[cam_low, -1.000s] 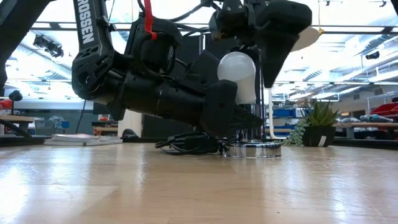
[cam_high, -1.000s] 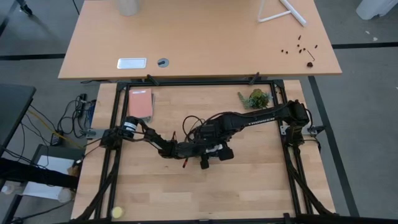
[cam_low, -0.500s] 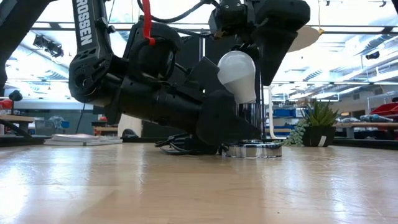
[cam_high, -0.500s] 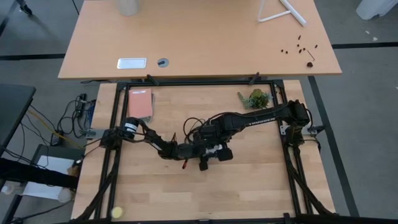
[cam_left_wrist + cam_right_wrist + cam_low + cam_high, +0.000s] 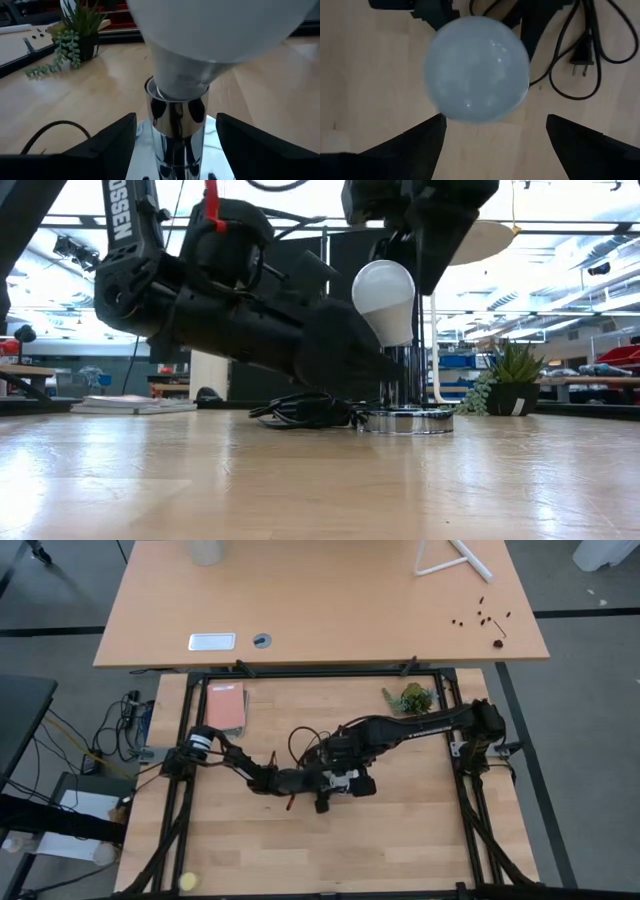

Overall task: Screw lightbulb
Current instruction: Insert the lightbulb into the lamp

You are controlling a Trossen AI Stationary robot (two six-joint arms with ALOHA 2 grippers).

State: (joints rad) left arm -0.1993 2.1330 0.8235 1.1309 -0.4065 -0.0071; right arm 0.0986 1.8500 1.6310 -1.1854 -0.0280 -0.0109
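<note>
The white lightbulb point(image 5: 385, 300) leans to one side with its narrow neck point(image 5: 182, 85) in the chrome socket tube point(image 5: 177, 125). The tube rises from the silvery socket disc point(image 5: 405, 421) on the table. My left gripper point(image 5: 175, 150) reaches in low and slanting from the table's left. It is open, with one finger on each side of the tube and a small gap at both. My right gripper point(image 5: 495, 145) hangs above the bulb's dome point(image 5: 475, 67), pointing down, open, fingers spread around the dome. In the high view both grippers point(image 5: 335, 778) meet at mid-table and hide the bulb.
The socket's black cord and plug point(image 5: 580, 65) lie coiled just beyond the disc point(image 5: 300, 410). A small potted plant point(image 5: 410, 698) stands at the far right, a reddish book point(image 5: 227, 707) at the far left, and a yellow ball point(image 5: 188, 881) at the near left corner.
The bulb tipped to one side on the socket half a second ago and still leans now. My right gripper has risen a little above it. My left gripper has shifted slightly toward the table's left and stays low beside the socket tube.
</note>
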